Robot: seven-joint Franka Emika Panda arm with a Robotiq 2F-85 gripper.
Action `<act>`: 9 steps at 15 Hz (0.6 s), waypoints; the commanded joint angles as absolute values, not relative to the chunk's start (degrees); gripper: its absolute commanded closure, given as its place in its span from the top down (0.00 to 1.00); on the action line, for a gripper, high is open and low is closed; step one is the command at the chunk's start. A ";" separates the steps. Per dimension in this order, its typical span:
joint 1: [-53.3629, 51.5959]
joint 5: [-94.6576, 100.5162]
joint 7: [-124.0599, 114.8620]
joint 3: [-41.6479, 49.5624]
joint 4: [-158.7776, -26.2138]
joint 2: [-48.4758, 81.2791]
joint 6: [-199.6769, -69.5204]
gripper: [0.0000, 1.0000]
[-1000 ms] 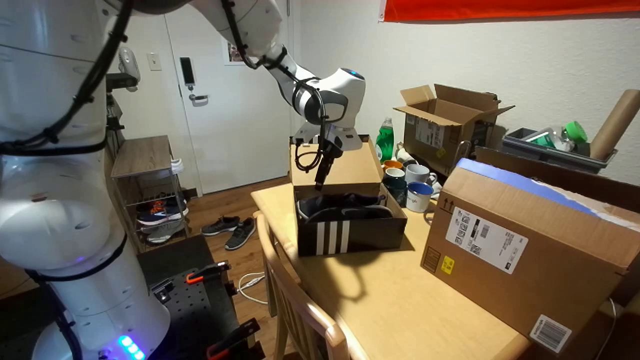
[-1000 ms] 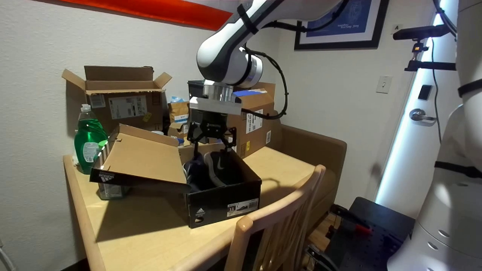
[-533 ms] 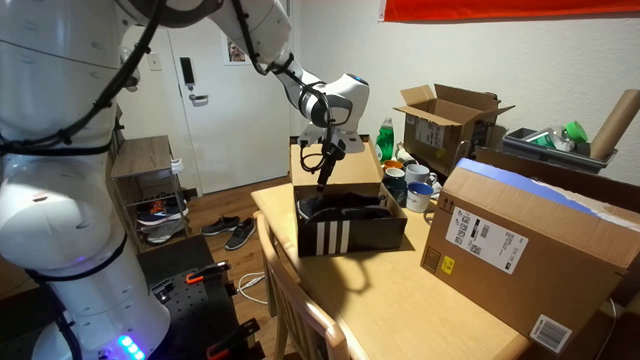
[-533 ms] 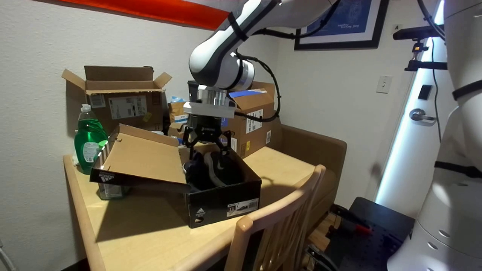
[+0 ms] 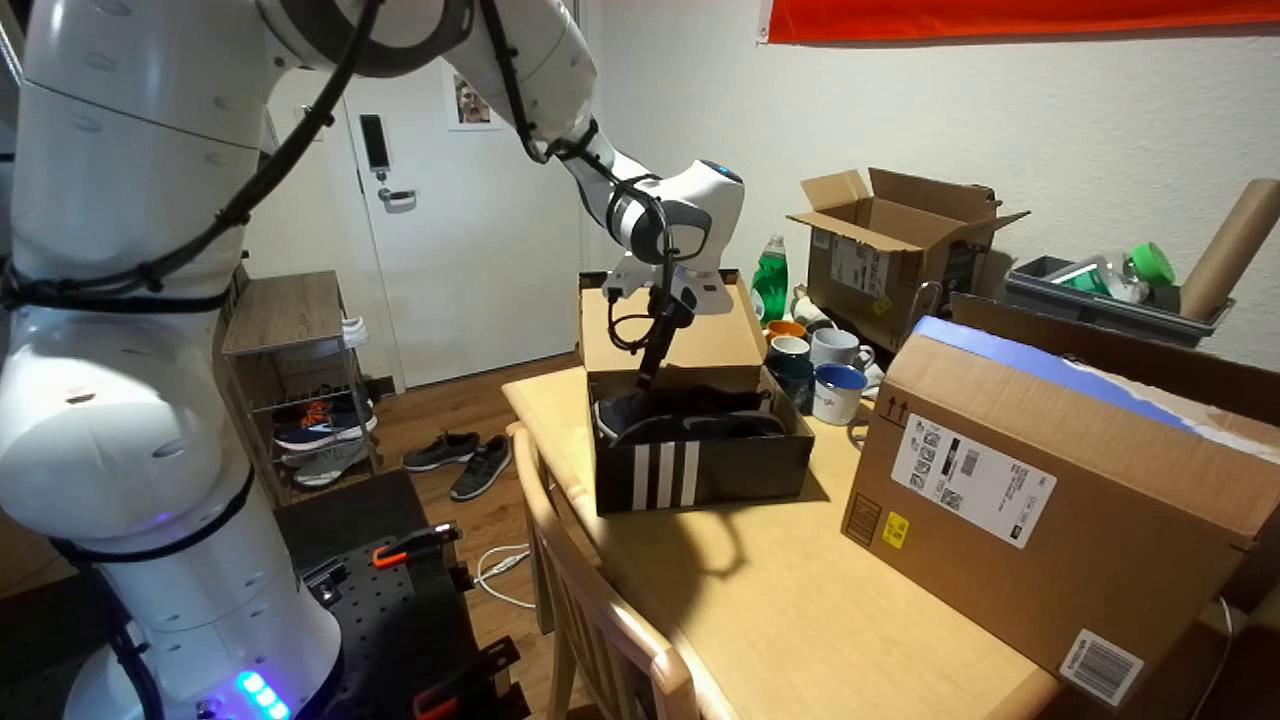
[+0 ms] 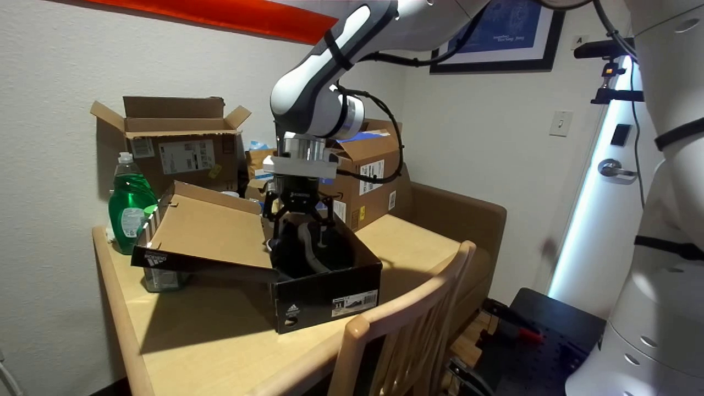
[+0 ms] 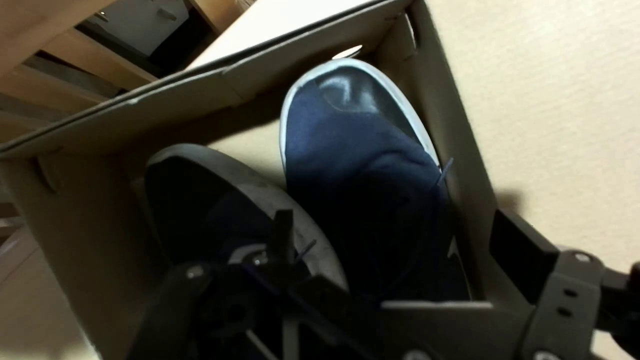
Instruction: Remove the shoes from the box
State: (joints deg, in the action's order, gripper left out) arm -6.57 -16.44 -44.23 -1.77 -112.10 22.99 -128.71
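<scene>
Your gripper [image 7: 400, 242] hangs over the box [image 6: 316, 302], fingers [image 7: 522, 255] set wide and gripping nothing. The blue shoe [image 7: 360, 155] lies inside under the gap, the darker shoe [image 7: 215, 205] beside it. Work one finger down between the pair and bring the other, which seems to stand over or past the wall by the lid [image 6: 214, 228], inside that wall (pinched cardboard may lift the whole box), then close and rise straight up. The heels are hard to see: the gripper covers them in the wrist view, and in both exterior views black fingertips merge with dark shoes. Whether either finger touches shoe or wall, you cannot tell.
</scene>
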 commanded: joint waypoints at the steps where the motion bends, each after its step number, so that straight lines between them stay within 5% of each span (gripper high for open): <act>1: -6.81 -16.03 -45.07 -1.37 -110.37 23.79 -126.32 1.00; 9: -6.67 -16.31 -44.65 -1.38 -110.52 24.69 -126.59 1.00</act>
State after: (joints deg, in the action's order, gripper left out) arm -6.53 -16.44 -44.23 -1.72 -111.88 24.14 -128.64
